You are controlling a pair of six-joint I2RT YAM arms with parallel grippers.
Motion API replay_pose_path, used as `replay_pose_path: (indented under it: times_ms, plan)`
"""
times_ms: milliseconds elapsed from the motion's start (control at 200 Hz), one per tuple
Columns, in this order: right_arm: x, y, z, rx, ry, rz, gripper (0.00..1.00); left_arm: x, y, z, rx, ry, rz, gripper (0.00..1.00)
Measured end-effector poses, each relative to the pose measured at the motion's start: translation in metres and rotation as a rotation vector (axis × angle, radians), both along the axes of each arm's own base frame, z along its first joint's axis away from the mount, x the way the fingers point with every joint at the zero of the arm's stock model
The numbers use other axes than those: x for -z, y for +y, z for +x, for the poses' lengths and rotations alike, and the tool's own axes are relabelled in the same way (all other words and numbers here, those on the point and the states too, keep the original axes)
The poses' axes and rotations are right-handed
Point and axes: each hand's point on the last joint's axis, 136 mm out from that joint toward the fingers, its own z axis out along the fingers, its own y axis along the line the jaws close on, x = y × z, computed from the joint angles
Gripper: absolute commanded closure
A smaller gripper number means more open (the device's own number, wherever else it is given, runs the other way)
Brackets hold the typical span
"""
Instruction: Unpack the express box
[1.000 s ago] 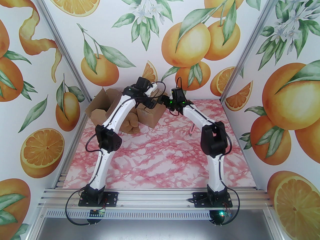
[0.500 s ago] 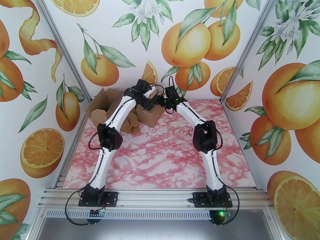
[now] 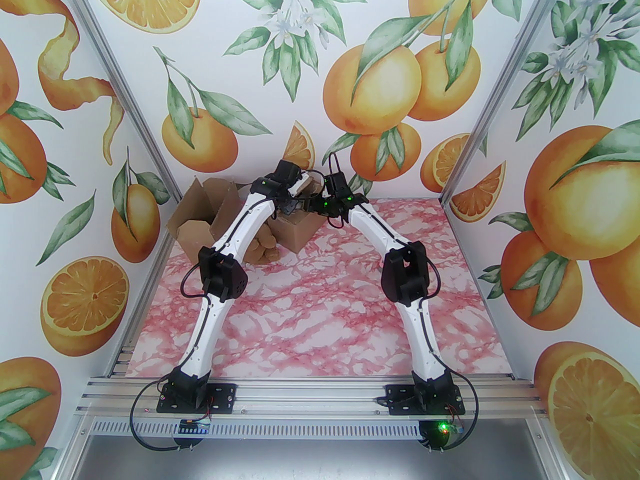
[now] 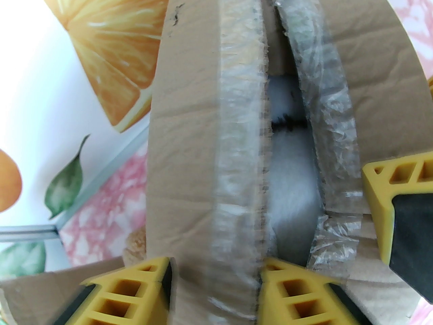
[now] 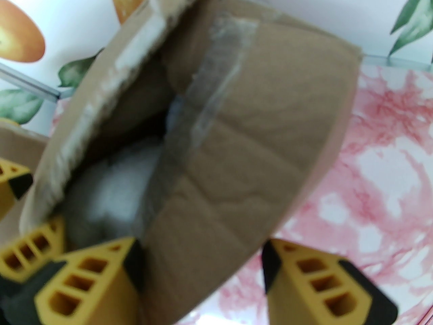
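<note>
Left wrist view, express box (image 3: 299, 232) sitting at the table's (image 3: 320, 328) far edge: I am seeing the left gripper (image 4: 216, 262) with jaws straddling the left flap (image 4: 182, 130), clamped or not I cannot tell, and the right gripper (image 5: 201, 244) with jaws standing spread around the right flap (image 5: 264, 130); uneven pulling risks dragging the box.

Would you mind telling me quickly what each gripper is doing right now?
Left gripper: fingers apart, astride a taped box flap.
Right gripper: open, astride the opposite flap, not clamped.
</note>
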Motion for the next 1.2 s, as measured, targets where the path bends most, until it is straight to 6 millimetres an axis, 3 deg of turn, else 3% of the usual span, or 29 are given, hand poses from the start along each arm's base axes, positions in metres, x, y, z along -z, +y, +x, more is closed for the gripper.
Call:
replay_pose_path:
  times_ms: [155, 275, 410, 545, 600, 615, 635, 851, 1016, 1146, 1201]
  plan:
    - [0.003, -0.001, 0.001, 0.004, 0.003, -0.012, 0.38, -0.018, 0.005, 0.003, -0.024, -0.026, -0.07, 0.81]
    - [0.003, -0.004, 0.002, 0.005, 0.002, -0.015, 0.37, -0.038, 0.023, 0.007, -0.059, -0.031, -0.195, 0.89]
    - [0.003, -0.007, 0.004, 0.011, 0.005, -0.009, 0.26, -0.039, 0.044, 0.004, -0.107, 0.045, -0.368, 0.93]
    - [-0.004, -0.013, 0.004, 0.023, 0.005, 0.0, 0.14, -0.039, 0.039, -0.002, -0.12, 0.122, -0.533, 1.0]
    - [-0.011, -0.02, 0.004, 0.039, 0.004, -0.001, 0.12, -0.041, 0.034, -0.006, -0.128, 0.152, -0.592, 1.0]
    - [-0.014, -0.022, 0.004, 0.042, 0.003, -0.005, 0.03, -0.041, 0.033, -0.008, -0.13, 0.161, -0.605, 1.0]
    - [-0.017, -0.026, 0.004, 0.052, 0.007, -0.008, 0.0, -0.042, 0.03, -0.01, -0.135, 0.17, -0.621, 1.0]
    - [-0.066, -0.052, 0.001, 0.119, -0.023, -0.03, 0.0, -0.064, 0.007, -0.041, -0.17, 0.18, -0.704, 1.0]
    - [-0.101, -0.044, -0.017, 0.123, -0.04, -0.045, 0.0, -0.096, -0.024, -0.055, -0.119, 0.102, -0.704, 1.0]
    - [-0.138, -0.032, -0.033, 0.109, -0.082, -0.044, 0.0, -0.105, -0.039, -0.059, -0.108, 0.035, -0.651, 1.0]
    - [-0.145, -0.029, -0.038, 0.105, -0.091, -0.043, 0.0, -0.106, -0.045, -0.06, -0.102, 0.009, -0.619, 1.0]
